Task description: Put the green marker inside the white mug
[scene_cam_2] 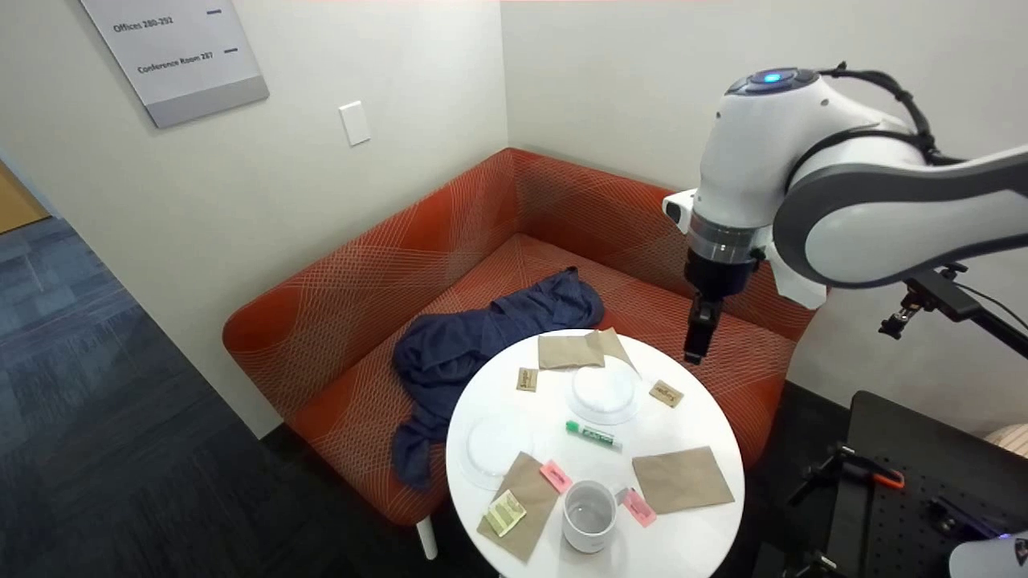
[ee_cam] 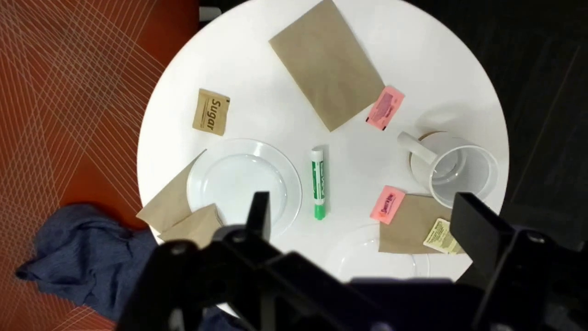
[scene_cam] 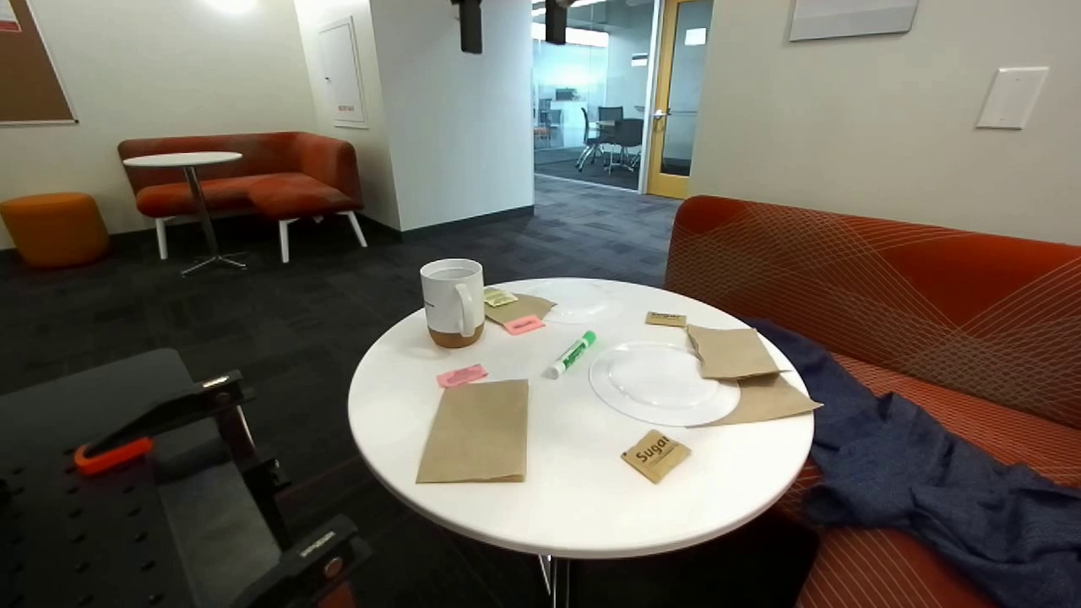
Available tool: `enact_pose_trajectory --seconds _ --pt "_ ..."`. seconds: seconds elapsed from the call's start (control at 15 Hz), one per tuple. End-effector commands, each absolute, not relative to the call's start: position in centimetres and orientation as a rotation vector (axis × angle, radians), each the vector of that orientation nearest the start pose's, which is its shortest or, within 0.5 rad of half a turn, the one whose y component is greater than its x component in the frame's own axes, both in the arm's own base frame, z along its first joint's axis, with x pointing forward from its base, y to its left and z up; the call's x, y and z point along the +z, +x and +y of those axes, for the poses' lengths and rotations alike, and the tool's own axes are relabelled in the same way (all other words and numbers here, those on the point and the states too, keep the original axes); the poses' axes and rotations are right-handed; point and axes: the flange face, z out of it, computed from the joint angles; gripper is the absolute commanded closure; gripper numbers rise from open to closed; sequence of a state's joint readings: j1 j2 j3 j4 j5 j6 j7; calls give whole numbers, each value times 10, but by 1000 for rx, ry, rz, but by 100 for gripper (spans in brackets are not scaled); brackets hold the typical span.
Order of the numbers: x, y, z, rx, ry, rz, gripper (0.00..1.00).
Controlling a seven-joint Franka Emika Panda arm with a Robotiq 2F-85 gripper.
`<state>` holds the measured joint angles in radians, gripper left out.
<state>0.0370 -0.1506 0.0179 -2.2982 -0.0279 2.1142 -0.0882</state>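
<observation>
The green marker (scene_cam: 572, 355) lies flat on the round white table (scene_cam: 583, 515), near its middle. It also shows in an exterior view (scene_cam_2: 593, 435) and in the wrist view (ee_cam: 318, 179), green cap toward the gripper. The white mug (scene_cam: 442, 314), with a brown base band, stands upright near the table edge; its open top shows in the wrist view (ee_cam: 466, 172) and in an exterior view (scene_cam_2: 589, 518). My gripper (ee_cam: 361, 197) is open and empty, high above the table. Its fingertips show at the top of an exterior view (scene_cam: 513, 44), apart from everything.
A clear plate (ee_cam: 243, 184) lies beside the marker, and another plate (scene_cam_2: 494, 449) lies farther off. Brown napkins (scene_cam: 475, 432), sugar packets (ee_cam: 211, 111) and pink packets (ee_cam: 386, 108) lie around. A red couch (scene_cam_2: 385, 281) with a dark blue cloth (scene_cam_2: 450, 345) borders the table.
</observation>
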Motion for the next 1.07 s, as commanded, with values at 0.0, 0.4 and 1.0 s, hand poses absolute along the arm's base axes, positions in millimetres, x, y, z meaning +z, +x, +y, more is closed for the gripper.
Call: enact_pose_trajectory --seconds 0.0,0.4,1.0 --pt "379 490 36 -29 -3161 -203 0" --pt "322 498 36 -92 -3146 -216 0" --pt "245 528 39 -4 -3112 -244 0"
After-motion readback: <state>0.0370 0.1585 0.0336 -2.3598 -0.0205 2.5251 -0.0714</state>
